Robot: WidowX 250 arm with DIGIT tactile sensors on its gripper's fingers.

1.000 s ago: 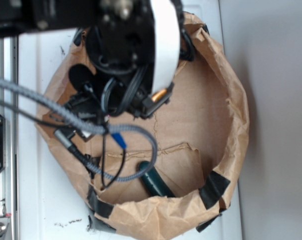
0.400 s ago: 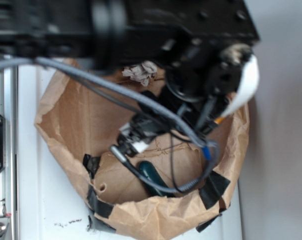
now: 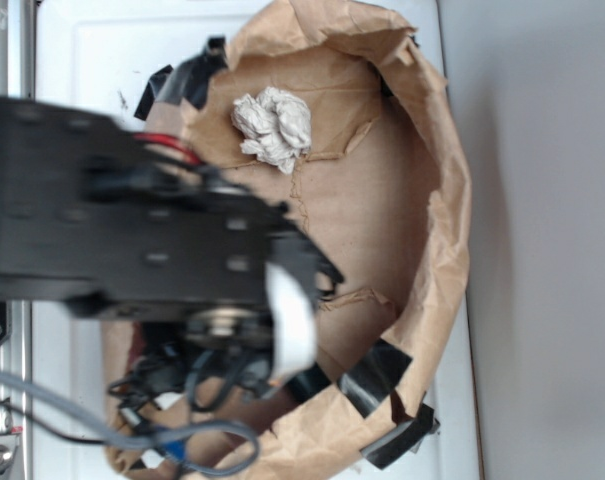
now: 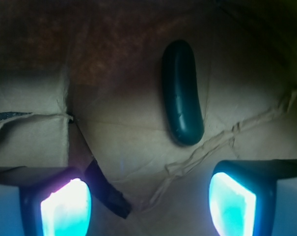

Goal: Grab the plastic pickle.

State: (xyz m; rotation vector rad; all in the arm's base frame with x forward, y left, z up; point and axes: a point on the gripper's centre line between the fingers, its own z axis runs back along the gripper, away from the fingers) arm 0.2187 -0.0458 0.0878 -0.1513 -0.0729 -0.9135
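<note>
My gripper (image 4: pixel 148 199) hung wide open, empty. Pickle (image 4: pixel 181 92) lay on paper floor of bag (image 3: pixel 444 250), beyond my fingertips, nearer right one, untouched. Looked glossy, rigid, light, likely slippery; best pinched across its middle.

arm (image 3: pixel 132 240) now swung to lower-left of bag (image 3: pixel 447 230), covering the pickle (image 4: pixel 181 93); paper wad (image 3: pixel 272 127) uncovered up top.
</note>
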